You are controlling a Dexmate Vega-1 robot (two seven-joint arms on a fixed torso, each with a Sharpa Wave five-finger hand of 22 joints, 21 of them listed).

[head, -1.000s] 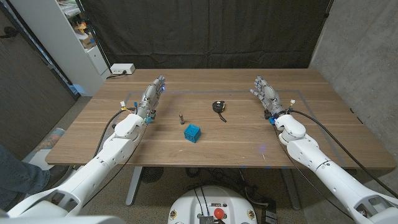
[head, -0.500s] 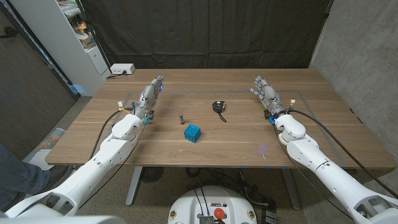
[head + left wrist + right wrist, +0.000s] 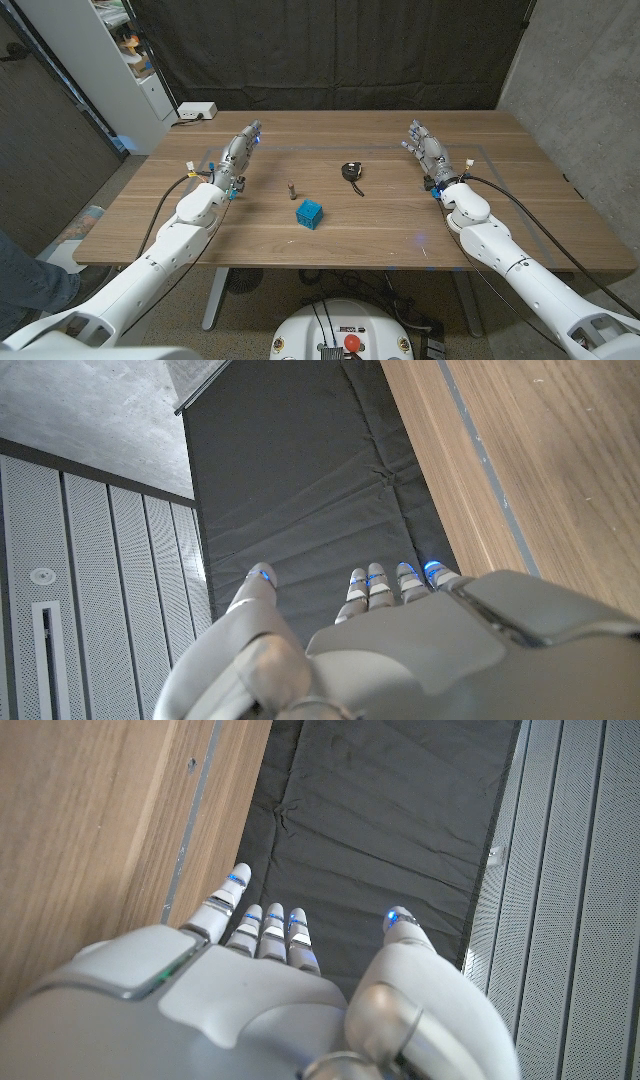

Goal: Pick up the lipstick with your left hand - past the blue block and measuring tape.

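Note:
A small dark lipstick (image 3: 291, 188) stands upright on the wooden table (image 3: 380, 235), left of centre. A blue block (image 3: 309, 213) lies just in front of it and to its right. A black measuring tape (image 3: 351, 171) sits farther back, near the middle. My left hand (image 3: 242, 153) is at the table's left, fingers straight and apart, holding nothing, well to the left of the lipstick. My right hand (image 3: 426, 151) is at the table's right in the same pose, with nothing in it. The left hand (image 3: 400, 650) and right hand (image 3: 260, 1000) each show outstretched fingers against a dark curtain.
A white power strip (image 3: 196, 111) lies at the table's back left corner. A white shelf unit (image 3: 120, 50) stands beyond the left edge. A black curtain (image 3: 330, 50) hangs behind the table. Thin tape lines (image 3: 480, 160) mark the tabletop.
The left forearm has shifted slightly leftward; the hand stays in place. The objects and the right arm have not moved.

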